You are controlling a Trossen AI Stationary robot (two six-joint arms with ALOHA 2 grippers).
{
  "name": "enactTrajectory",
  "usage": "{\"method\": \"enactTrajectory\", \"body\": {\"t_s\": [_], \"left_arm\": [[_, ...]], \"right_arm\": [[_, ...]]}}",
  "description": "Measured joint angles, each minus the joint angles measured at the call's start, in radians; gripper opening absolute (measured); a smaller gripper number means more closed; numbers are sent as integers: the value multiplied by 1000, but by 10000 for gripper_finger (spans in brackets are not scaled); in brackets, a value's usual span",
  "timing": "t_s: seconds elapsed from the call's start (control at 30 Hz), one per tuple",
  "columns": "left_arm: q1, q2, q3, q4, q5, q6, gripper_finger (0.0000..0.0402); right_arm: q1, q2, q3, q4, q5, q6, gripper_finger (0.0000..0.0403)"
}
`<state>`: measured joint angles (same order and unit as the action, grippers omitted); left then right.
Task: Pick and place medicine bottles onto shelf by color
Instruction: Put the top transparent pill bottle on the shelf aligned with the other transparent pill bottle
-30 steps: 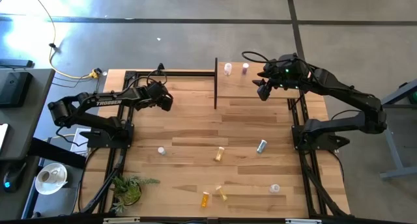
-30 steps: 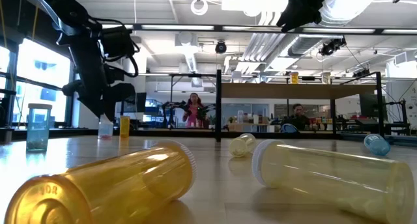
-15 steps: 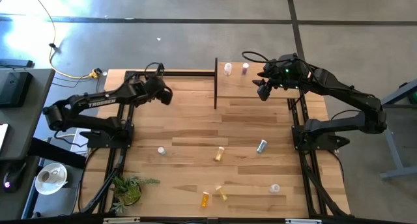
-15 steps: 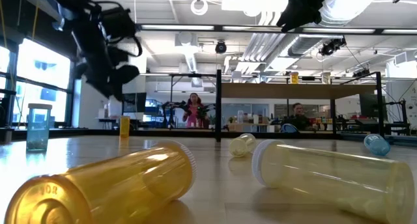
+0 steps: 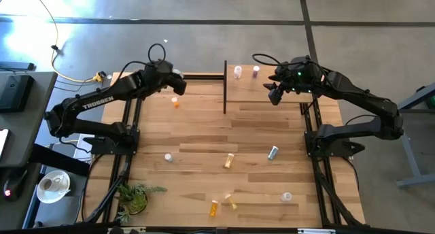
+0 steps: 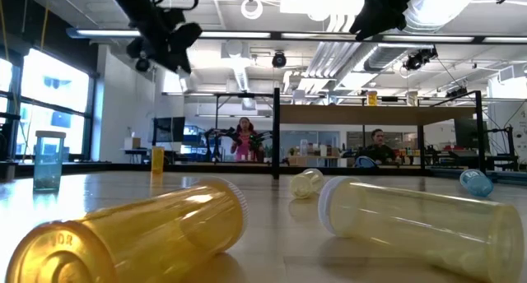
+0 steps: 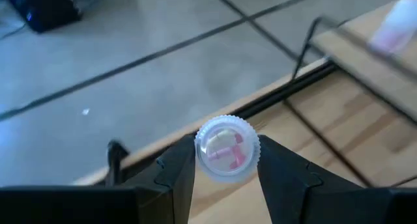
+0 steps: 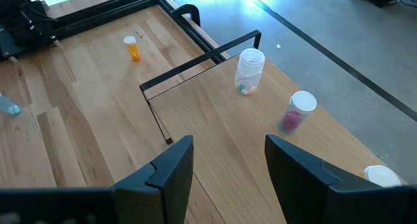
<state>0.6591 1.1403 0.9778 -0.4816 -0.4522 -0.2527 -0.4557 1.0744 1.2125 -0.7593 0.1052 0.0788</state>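
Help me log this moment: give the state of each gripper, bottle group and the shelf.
left gripper: shut on a white-capped bottle, raised
right gripper: open, empty, over the shelf
shelf bottles: upright
orange bottle: upright on table
yellow bottles: lying down

Tabletop (image 5: 204, 135) middle open between both arms, black posts (image 5: 225, 88) fencing the shelf (image 5: 262, 90) at the far edge, scattered medicine bottles (image 5: 229, 160) cluttering the near half, plant (image 5: 132, 196) at near-left corner
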Motion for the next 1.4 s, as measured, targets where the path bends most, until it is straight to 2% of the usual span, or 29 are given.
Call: {"method": "enactTrajectory", "body": {"t_s": [0.3,0.43,0.77,1.1,1.4], "left_arm": [[-61,70,178,-27,9,81,133],[-71,130,280,-77,47,102,133],[-75,355,588,-236,174,137,133],[-106,571,914,-409,230,153,133],[-133,685,1039,-434,272,153,133]], "right_arm": [[0,0,0,0,0,7,181],[0,0,0,0,0,18,181],[0,0,0,-8,0,18,181],[0,0,0,-45,1,29,181],[0,0,0,-91,11,37,181]]}}
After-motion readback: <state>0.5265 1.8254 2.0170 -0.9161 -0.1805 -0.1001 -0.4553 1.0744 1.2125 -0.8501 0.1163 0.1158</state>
